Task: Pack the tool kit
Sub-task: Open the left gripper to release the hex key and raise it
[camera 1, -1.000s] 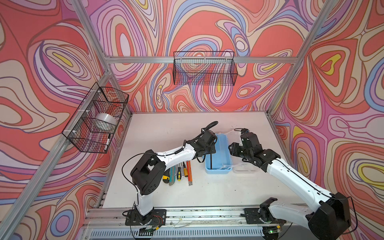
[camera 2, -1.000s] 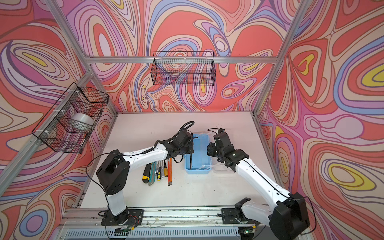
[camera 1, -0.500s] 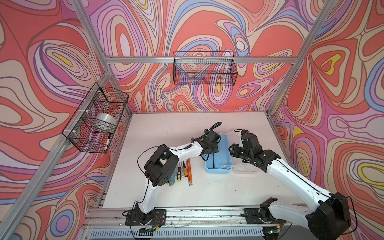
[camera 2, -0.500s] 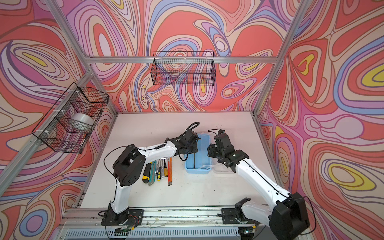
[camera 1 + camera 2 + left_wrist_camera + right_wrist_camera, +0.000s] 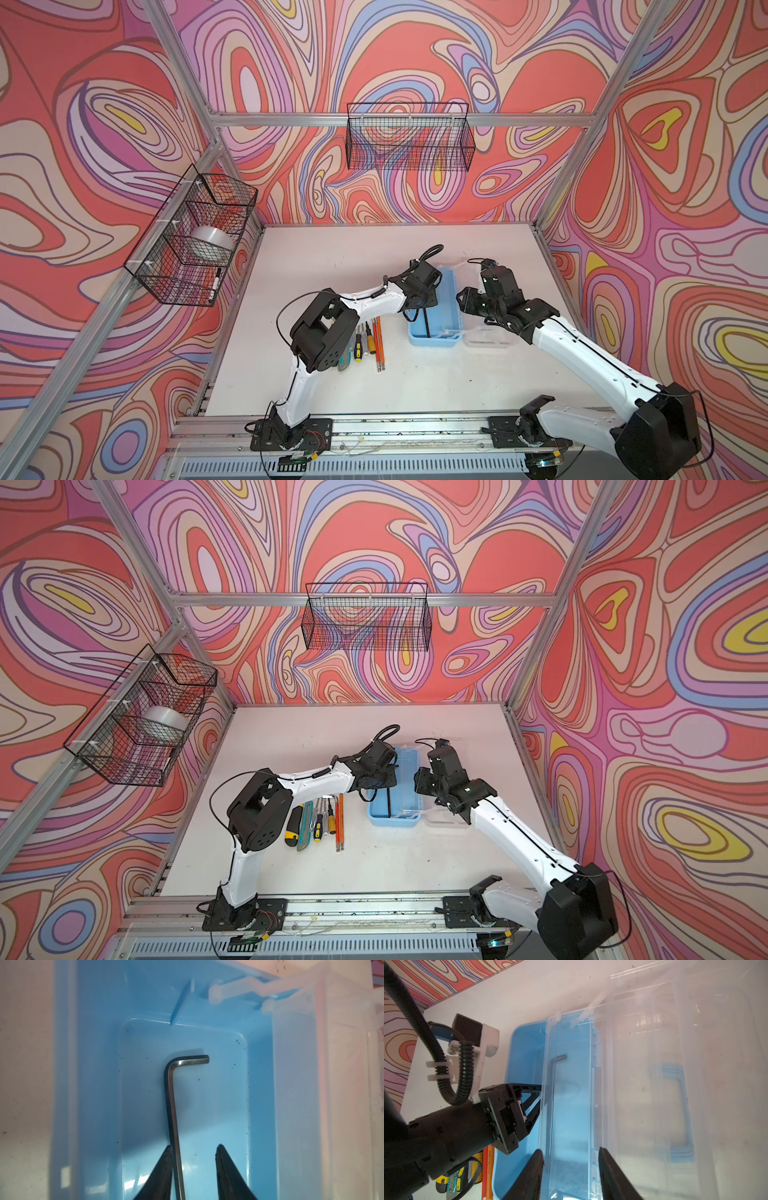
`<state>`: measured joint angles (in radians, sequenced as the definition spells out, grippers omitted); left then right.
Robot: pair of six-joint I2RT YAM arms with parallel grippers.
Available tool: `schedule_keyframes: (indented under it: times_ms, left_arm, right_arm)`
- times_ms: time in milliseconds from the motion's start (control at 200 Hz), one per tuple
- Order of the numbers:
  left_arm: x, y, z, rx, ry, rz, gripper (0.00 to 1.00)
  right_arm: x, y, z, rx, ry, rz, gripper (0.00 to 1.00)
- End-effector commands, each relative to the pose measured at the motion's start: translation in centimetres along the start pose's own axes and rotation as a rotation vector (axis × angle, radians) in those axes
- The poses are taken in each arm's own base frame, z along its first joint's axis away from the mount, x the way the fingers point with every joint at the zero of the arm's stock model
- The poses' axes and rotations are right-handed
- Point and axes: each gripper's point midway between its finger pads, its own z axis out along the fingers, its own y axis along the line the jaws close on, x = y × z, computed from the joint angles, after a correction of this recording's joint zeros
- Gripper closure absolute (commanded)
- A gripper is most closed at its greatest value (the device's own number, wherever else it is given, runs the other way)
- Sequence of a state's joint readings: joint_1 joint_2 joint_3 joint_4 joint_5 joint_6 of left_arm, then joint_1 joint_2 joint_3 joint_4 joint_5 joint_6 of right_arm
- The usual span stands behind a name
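The tool kit's light-blue base (image 5: 436,338) (image 5: 397,818) lies open mid-table, its clear lid (image 5: 490,336) (image 5: 675,1105) with the blue handle (image 5: 681,1109) folded out to the right. An L-shaped hex key (image 5: 173,1105) (image 5: 550,1076) (image 5: 427,322) lies on the base's floor. My left gripper (image 5: 195,1146) (image 5: 424,299) is inside the base, open, one fingertip (image 5: 168,1159) against the key. My right gripper (image 5: 570,1149) (image 5: 463,297) is part open above the kit's clear inner tray (image 5: 569,1095) over the base.
Utility knives (image 5: 293,827), small screwdrivers (image 5: 320,825) and orange-handled drivers (image 5: 340,825) lie in a row left of the case. Black wire baskets hang on the back wall (image 5: 409,137) and left wall (image 5: 191,237), the latter holding a tape roll (image 5: 208,241).
My left arm lowered into the blue base. Its jaws parted and the hex key now rests on the floor. The right arm has stayed put.
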<state>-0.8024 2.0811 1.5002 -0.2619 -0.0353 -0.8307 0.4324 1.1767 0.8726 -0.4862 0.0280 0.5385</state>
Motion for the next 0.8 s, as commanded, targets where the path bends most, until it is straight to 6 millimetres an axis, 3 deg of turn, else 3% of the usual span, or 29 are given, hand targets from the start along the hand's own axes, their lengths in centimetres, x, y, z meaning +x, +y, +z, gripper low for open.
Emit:
schedule_keyframes:
  times_ms: [0,135,310,441,571,791]
  left_arm:
    - [-1.9,-0.7,-1.5,0.022,-0.034,-0.001,0.63]
    - [-3.1,-1.3,-3.2,0.041,-0.072,0.016,0.63]
    - [-4.8,-1.4,-7.9,0.046,-0.152,0.073,0.61]
    - [-4.2,2.1,-10.6,-0.06,-0.2,0.092,0.61]
    - [-1.5,6.6,-11.8,-0.186,-0.178,0.09,0.62]
    - [2.6,11.9,-12.8,-0.292,-0.141,0.037,0.67]
  right_arm:
    - [-1.5,0.7,-0.5,-0.013,-0.029,-0.019,0.54]
    - [-2.2,1.3,-1.1,-0.028,-0.044,-0.033,0.54]
    - [-3.6,2.1,-2.9,-0.054,-0.09,-0.061,0.55]
    - [-4.0,3.0,-3.9,-0.104,-0.106,-0.07,0.53]
    - [-3.3,4.4,-3.7,-0.183,-0.07,-0.059,0.46]
    - [-1.5,6.1,-2.1,-0.21,0.005,-0.074,0.55]
